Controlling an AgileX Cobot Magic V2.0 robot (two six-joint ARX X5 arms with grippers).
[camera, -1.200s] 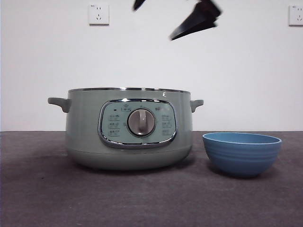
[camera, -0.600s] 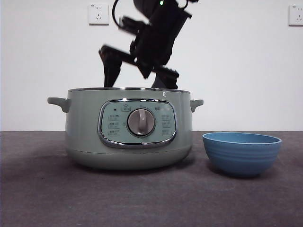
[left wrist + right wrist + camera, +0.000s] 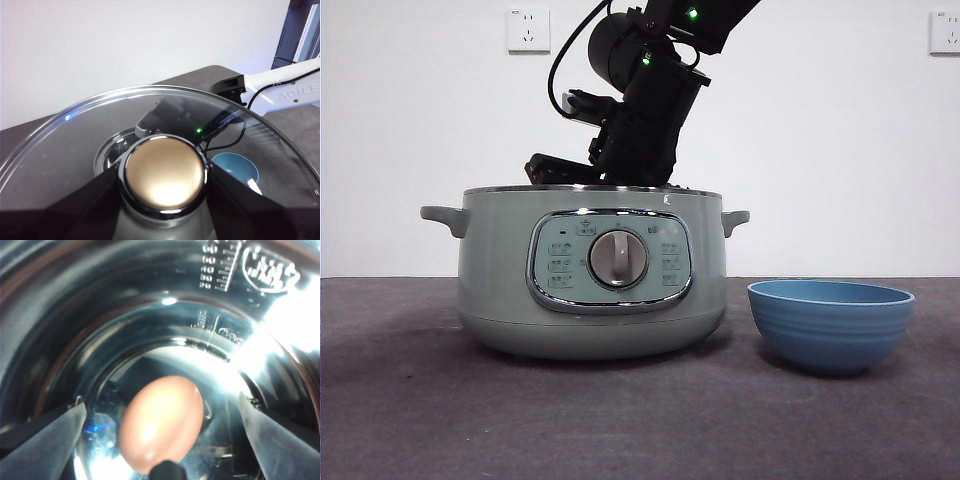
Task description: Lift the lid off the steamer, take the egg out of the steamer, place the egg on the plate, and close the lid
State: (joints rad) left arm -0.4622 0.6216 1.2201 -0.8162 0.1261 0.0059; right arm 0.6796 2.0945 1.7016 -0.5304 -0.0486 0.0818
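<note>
Right hand [image 3: 160,415]: down inside the steamer [image 3: 500,270], jaws spread wide, one on each side of the egg [image 3: 161,422], neither touching it.
Egg: brown, lying on the shiny steel floor of the pot, right between the two open jaws and close under the camera.
Right arm [image 3: 645,100]: in the front view it comes in from the top and dips behind the pot's rim, so the hand itself is hidden there.
Left hand [image 3: 162,175]: clamped on the knob [image 3: 164,171] of the lid [image 3: 75,145], a jaw pressed to each side.
Lid: held up in the air, well above the desk [image 3: 420,400]; through the glass you can see the open pot and the right arm below.
Plate [image 3: 831,325]: on the desk just beside the pot, apart from it; nothing can be made out in it.
Steamer: on the desk, lid off, dial facing the front camera.
</note>
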